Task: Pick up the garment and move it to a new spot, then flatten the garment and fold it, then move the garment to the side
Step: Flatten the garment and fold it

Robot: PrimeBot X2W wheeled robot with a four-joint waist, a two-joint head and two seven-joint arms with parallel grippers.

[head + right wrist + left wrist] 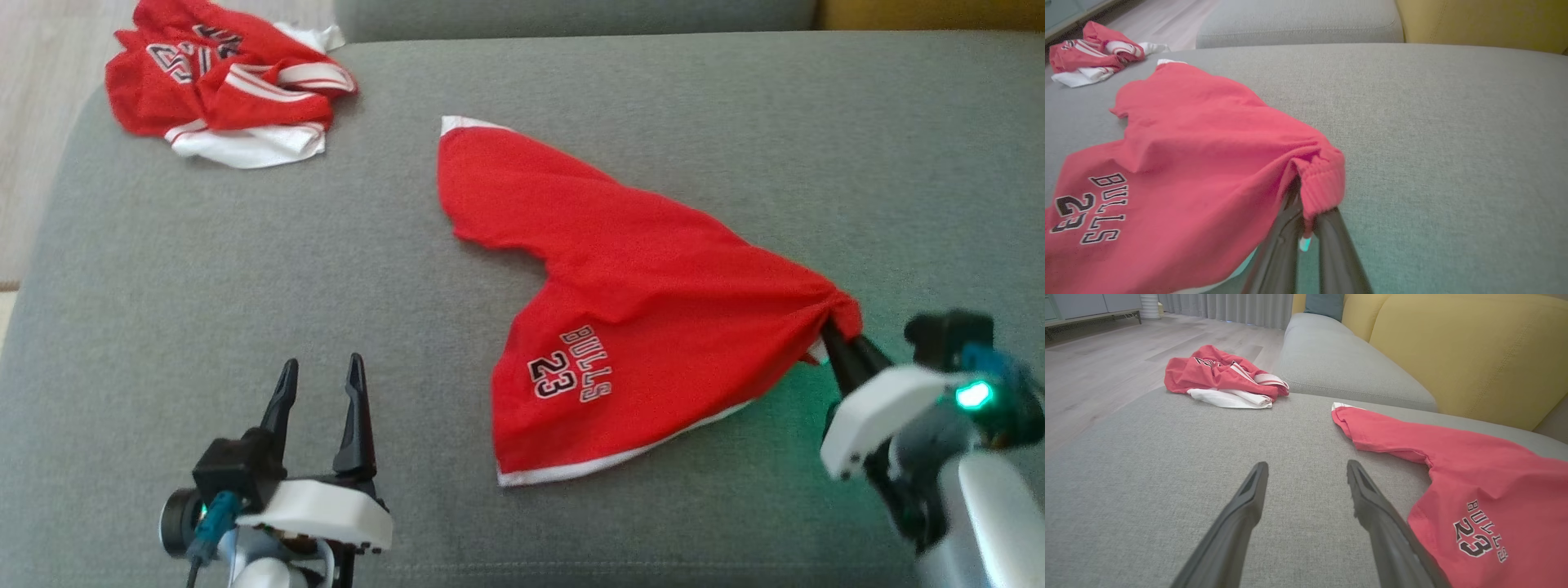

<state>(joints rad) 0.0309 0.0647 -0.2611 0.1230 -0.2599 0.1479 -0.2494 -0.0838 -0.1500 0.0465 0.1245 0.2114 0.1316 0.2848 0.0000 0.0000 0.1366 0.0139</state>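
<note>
Red fabric garment printed BULLS 23 point(637, 278) lies on the grey sofa cushion point(245, 269), centre-right. Left gripper point(322, 369): fingers spread, empty, left of the garment. Right gripper point(837, 333): pinching the garment's bunched right corner.

The left tool point(322, 361) has two long, tapering dark fingers point(357, 416) on a white moulded shell point(326, 510). Beside that shell sit a black block point(237, 469) and a teal cable plug point(214, 518). The right tool point(833, 335) looks alike, with a green lamp point(973, 396) and silver-grey forearm point(988, 523).
</note>
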